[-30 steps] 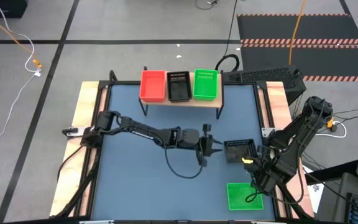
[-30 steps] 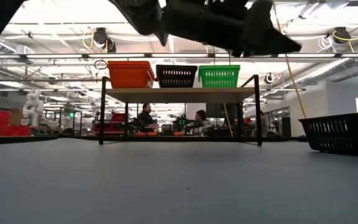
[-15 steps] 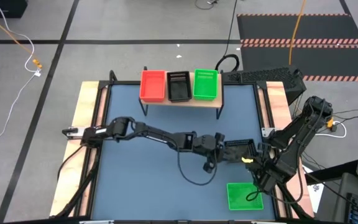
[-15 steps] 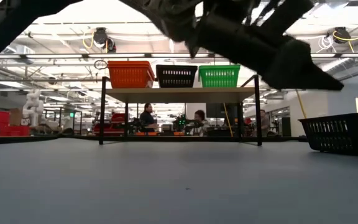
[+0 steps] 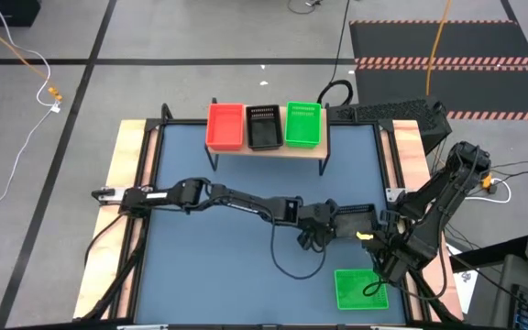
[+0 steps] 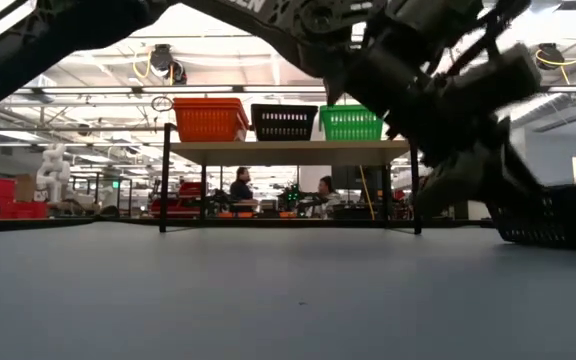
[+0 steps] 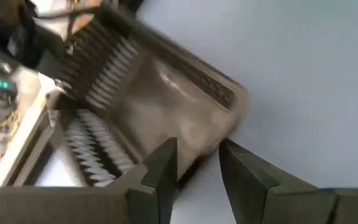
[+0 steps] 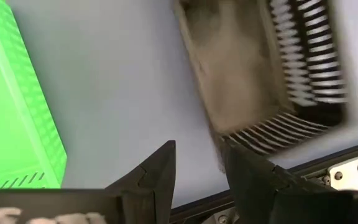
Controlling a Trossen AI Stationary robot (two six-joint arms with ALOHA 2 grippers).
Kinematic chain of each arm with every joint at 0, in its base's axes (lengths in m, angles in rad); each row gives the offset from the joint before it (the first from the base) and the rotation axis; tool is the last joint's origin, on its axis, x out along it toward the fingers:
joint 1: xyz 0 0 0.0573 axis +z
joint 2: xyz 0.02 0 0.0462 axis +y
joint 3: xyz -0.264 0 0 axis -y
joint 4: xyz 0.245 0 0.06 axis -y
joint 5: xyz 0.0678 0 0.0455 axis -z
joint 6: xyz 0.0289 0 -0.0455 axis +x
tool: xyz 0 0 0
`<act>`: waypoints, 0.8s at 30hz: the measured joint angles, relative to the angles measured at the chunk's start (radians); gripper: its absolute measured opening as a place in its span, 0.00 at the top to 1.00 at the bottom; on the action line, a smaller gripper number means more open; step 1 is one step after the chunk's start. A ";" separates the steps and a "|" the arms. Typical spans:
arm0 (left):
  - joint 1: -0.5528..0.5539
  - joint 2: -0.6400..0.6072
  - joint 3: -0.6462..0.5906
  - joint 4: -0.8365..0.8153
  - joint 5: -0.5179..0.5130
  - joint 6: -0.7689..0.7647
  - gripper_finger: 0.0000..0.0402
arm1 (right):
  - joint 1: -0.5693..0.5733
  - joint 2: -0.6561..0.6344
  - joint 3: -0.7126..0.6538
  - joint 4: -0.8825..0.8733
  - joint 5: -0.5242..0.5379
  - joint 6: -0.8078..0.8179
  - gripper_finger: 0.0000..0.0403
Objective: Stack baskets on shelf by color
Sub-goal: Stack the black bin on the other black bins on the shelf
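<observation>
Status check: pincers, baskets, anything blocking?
Left pincer open at black basket rim. Right pincer open, idle nearby. Green basket on table; three on shelf. Nothing blocking.

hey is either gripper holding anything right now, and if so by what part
Nothing is held. The left gripper stands open at the near rim of the black basket on the table; the right gripper is open and empty beside it.

Red basket (image 5: 225, 126), black basket (image 5: 264, 126), green basket (image 5: 302, 125) abreast on shelf (image 5: 269, 149); loose black basket (image 5: 356, 220) at left gripper (image 5: 326, 226) fingertips; loose green basket (image 5: 360, 289) beside right gripper (image 5: 380, 259).
</observation>
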 joint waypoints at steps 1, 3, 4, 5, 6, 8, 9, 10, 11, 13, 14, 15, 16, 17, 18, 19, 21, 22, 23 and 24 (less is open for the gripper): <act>0.003 0.008 0.002 0.003 -0.005 0.001 0.70 | 0.000 0.000 0.000 0.001 0.000 0.000 0.68; 0.009 0.016 0.010 0.009 -0.006 0.015 0.70 | 0.000 0.000 0.000 0.003 0.001 0.000 0.68; 0.011 0.018 0.013 0.006 -0.006 0.020 0.70 | 0.000 0.000 0.000 0.003 0.001 0.000 0.68; 0.015 0.018 0.014 0.002 -0.006 0.022 0.70 | 0.000 0.000 0.000 0.003 0.001 0.001 0.68; 0.019 0.018 0.014 -0.009 -0.006 0.020 0.70 | 0.000 0.000 0.000 0.004 0.001 0.002 0.68; 0.025 0.019 0.014 -0.026 -0.011 -0.004 0.70 | 0.000 0.000 0.000 0.005 0.001 0.003 0.68; 0.026 0.020 0.014 -0.032 -0.020 -0.017 0.70 | 0.000 0.000 0.000 0.005 0.001 0.003 0.68; 0.027 0.019 0.014 -0.035 -0.035 -0.027 0.71 | 0.000 0.000 0.000 0.005 0.001 0.003 0.68; 0.027 0.012 0.013 -0.045 -0.051 -0.036 0.73 | 0.000 0.000 0.000 0.007 0.002 0.003 0.68; 0.023 -0.001 0.013 -0.045 -0.066 -0.051 0.78 | 0.000 0.000 0.000 0.007 0.002 0.003 0.68; 0.018 -0.013 0.014 -0.056 -0.069 -0.061 0.82 | 0.000 0.000 0.000 0.007 0.002 0.003 0.68; 0.011 -0.025 0.014 -0.070 -0.069 -0.069 0.86 | 0.000 0.000 0.000 0.007 0.002 0.002 0.68; 0.003 -0.037 0.015 -0.071 -0.069 -0.080 0.90 | 0.000 0.000 0.000 0.005 0.002 0.003 0.68; -0.005 -0.049 0.015 -0.076 -0.069 -0.095 0.94 | 0.000 0.000 0.000 0.006 0.002 0.003 0.68; -0.014 -0.064 0.015 -0.080 -0.067 -0.102 0.97 | 0.000 0.000 0.000 0.006 0.002 0.003 0.68; -0.022 -0.079 0.015 -0.095 -0.068 -0.116 0.97 | 0.000 0.000 0.000 0.007 0.002 0.003 0.68; -0.042 -0.114 0.015 -0.119 -0.066 -0.126 0.96 | 0.000 0.000 0.000 0.007 0.002 0.003 0.68; -0.052 -0.133 0.015 -0.148 -0.068 -0.137 0.95 | 0.000 0.000 0.000 0.009 0.002 0.003 0.68; -0.062 -0.154 0.015 -0.173 -0.064 -0.152 0.95 | 0.000 0.000 0.000 0.008 0.002 0.003 0.68; -0.074 -0.174 0.015 -0.191 -0.065 -0.172 0.94 | 0.000 0.000 0.000 0.009 0.002 0.003 0.68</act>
